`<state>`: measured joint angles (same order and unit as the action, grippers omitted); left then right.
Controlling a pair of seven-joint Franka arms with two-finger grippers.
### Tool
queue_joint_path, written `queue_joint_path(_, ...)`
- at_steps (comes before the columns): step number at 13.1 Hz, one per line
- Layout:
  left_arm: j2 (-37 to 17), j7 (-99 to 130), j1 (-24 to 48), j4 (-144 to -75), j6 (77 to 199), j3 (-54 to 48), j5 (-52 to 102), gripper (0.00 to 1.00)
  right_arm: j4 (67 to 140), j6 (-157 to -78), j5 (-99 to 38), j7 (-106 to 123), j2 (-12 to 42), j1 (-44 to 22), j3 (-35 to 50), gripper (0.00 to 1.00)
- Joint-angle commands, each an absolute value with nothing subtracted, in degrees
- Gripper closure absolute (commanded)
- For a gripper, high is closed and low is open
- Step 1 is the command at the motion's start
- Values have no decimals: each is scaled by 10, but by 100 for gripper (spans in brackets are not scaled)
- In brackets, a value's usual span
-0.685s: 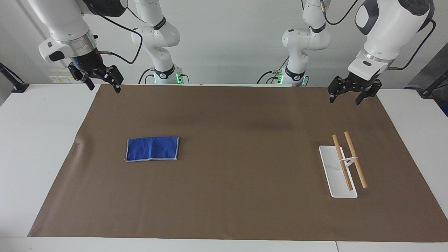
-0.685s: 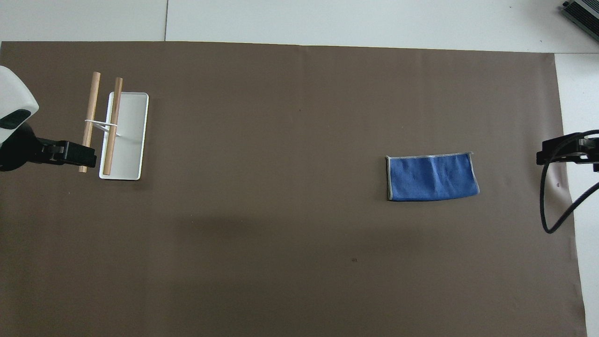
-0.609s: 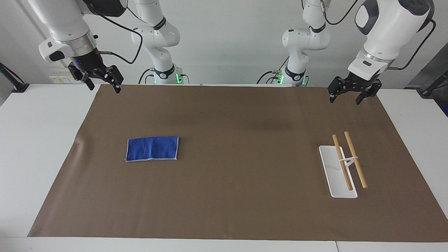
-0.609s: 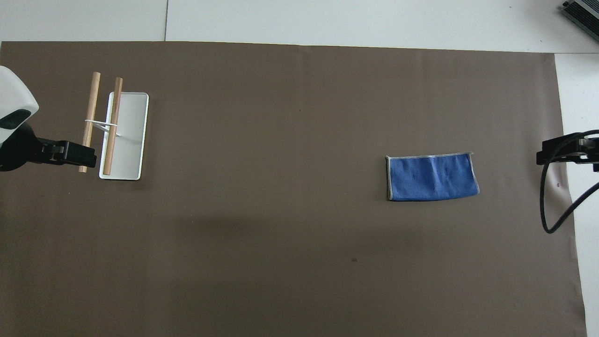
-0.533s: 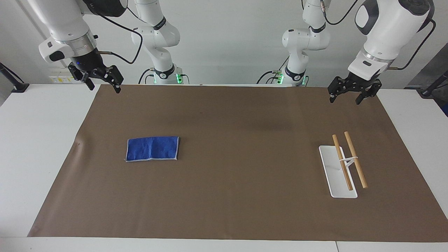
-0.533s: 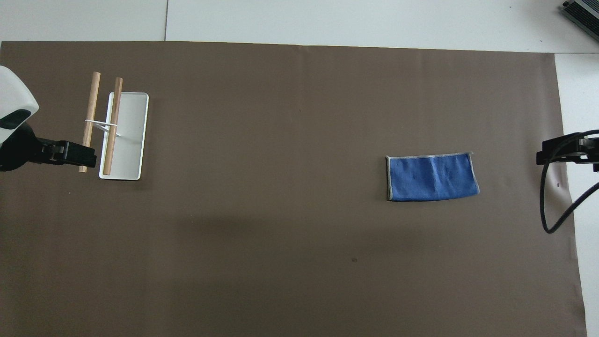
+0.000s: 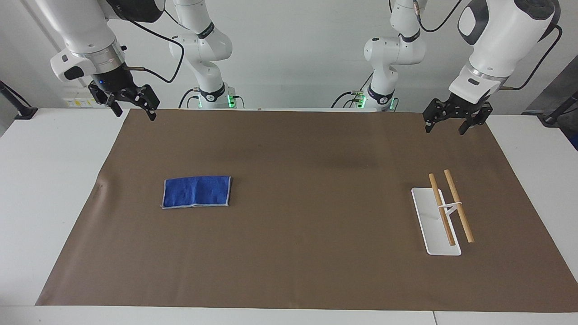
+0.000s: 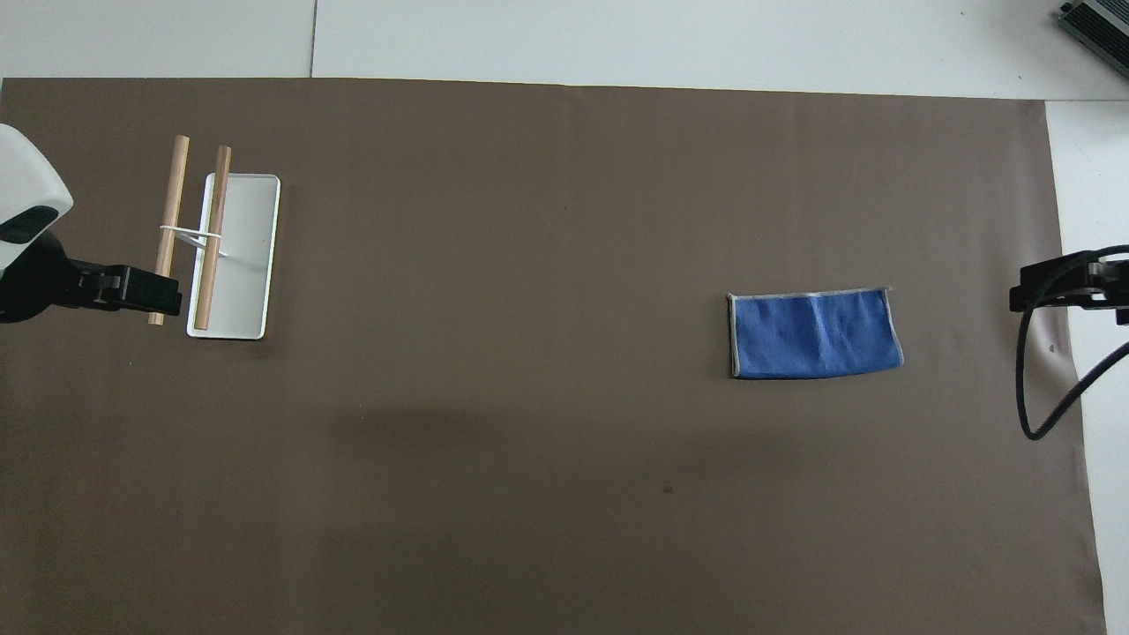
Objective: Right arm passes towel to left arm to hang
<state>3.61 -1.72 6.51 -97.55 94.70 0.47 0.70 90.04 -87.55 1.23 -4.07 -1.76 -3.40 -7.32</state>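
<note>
Evidently nothing is being handled yet: the brown mat (image 7: 289, 271) is covering most of the table and serving as the landmark for everything else. Around the middle of the mat's side on the right arm's end, the right arm (image 7: 86, 40) is holding its right gripper (image 7: 132, 104) raised in the air over the mat's edge, jaws spread, probably so the fingers are ready to come down on the cloth. At the matching spot on the left arm's end, the left arm (image 7: 501, 40) is waiting with the left gripper (image 7: 453, 119) hanging over the mat, jaws likewise spread, empty, which suits an arm that is due to receive a handover.

On the mat toward the left arm's end, the rack (image 7: 435, 221) is standing on its white base with two wooden rails (image 7: 458, 205) lifted clear of the mat, leaving room for cloth to be draped over them.

Toward the right arm's end of the mat, the towel (image 7: 197, 192) is lying flat and folded, touched by neither gripper, well apart from the rack, which is likely why a pass between the arms is called for.
</note>
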Motion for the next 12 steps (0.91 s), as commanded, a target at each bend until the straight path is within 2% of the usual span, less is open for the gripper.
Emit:
queue_joint_path(1, 48, -10, 62, -986, 942, 1, -6, 0, 914, -882, 4, -35, -29, -33, -75, 0)
queue_joint_path(9, 48, -10, 62, -986, 942, 1, -6, 0, 926, -883, 5, -36, -34, -33, -75, 0)
queue_joint_path(12, 48, -10, 62, -986, 942, 1, -6, 0, 949, -921, 6, -35, -39, -56, -74, 0)
